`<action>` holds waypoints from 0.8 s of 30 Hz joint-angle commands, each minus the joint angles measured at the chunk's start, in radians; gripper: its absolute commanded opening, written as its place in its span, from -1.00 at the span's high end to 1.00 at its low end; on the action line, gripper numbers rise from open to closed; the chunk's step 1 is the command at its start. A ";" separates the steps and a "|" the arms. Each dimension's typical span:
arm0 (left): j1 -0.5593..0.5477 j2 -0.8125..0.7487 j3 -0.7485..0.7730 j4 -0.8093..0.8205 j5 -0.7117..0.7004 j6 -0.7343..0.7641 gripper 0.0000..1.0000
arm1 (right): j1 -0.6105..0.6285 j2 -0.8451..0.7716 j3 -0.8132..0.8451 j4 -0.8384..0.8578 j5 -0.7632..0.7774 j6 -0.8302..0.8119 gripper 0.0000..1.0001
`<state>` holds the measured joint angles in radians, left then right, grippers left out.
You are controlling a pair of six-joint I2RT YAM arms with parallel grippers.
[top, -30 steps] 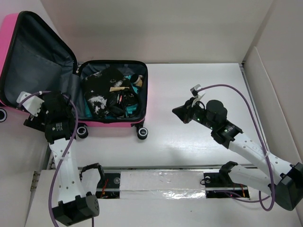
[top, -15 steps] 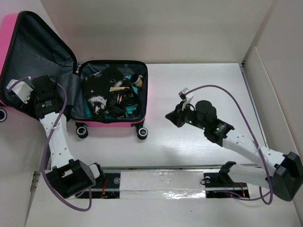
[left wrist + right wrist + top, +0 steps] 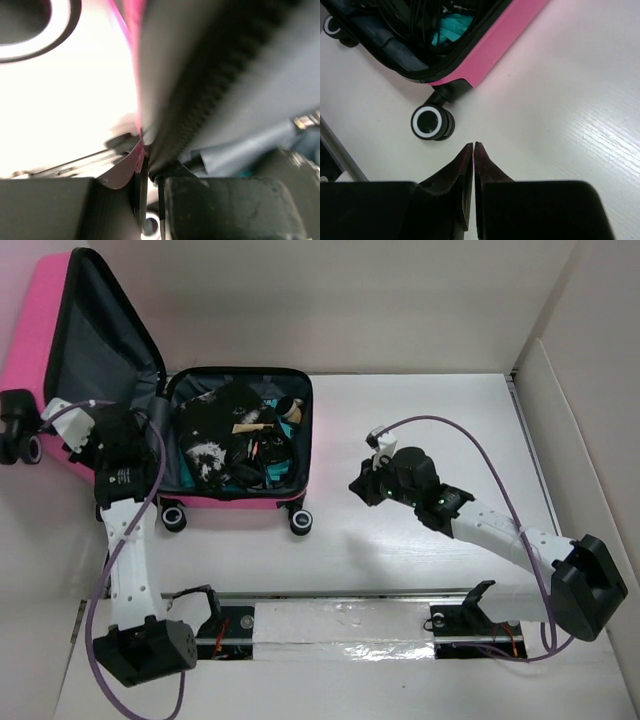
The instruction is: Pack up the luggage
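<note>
Progress: packing looks largely done, closing is under way. The luggage (image 3: 235, 503) is lying open at the left of the table (image 3: 430, 410). Its lid (image 3: 100, 340) is standing part-raised at far left, with the grey lining facing the base. The zip is not yet run.

Left: the left gripper (image 3: 148, 172) is sitting at the lid's lower edge. In the left wrist view its jaws are pressing together on the lid's rim, with the pink shell and black zipper band running down into the narrow gap between them. Judging from this, it is pinching the rim to swing the lid over.

Centre: the base shell is holding a heap of dark items (image 3: 225, 440), with a little teal (image 3: 452, 25) showing near the front wall. Some of it is sitting about level with the rim, so it may be fouling the lid as it closes; I cannot tell for sure.

Right: the right gripper (image 3: 473, 146) is hovering over bare table, jaws pressed together and gripping nothing. It is pointing at the luggage's near right corner, close to the corner wheel (image 3: 432, 122) but not touching it.

Remaining: lid down onto base, then zipper.
</note>
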<state>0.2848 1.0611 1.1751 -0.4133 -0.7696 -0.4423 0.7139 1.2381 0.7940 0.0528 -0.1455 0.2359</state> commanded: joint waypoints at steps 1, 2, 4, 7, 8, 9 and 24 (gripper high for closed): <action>-0.159 -0.035 -0.040 0.057 0.199 -0.019 1.00 | -0.008 0.009 0.047 0.007 0.029 0.003 0.80; -0.246 -0.049 -0.060 0.059 0.197 -0.030 1.00 | -0.020 0.014 0.042 0.010 0.026 0.005 0.80; -0.323 -0.081 -0.074 0.062 0.216 -0.047 1.00 | -0.030 0.021 0.037 0.022 0.017 0.014 0.80; -0.450 -0.113 -0.112 0.082 0.285 -0.068 1.00 | -0.051 0.040 0.031 0.035 0.015 0.022 0.79; -0.479 -0.118 -0.124 0.087 0.305 -0.075 1.00 | -0.062 0.044 0.031 0.038 0.006 0.025 0.79; -0.502 -0.124 -0.155 0.096 0.370 -0.082 1.00 | -0.062 0.056 0.031 0.041 0.000 0.025 0.79; -0.596 -0.225 -0.465 0.280 0.921 -0.095 1.00 | -0.093 0.152 0.047 0.061 -0.008 0.040 0.75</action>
<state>-0.3187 0.8307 0.7204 -0.2230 -0.0360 -0.5041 0.6273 1.3701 0.7959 0.0677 -0.1432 0.2680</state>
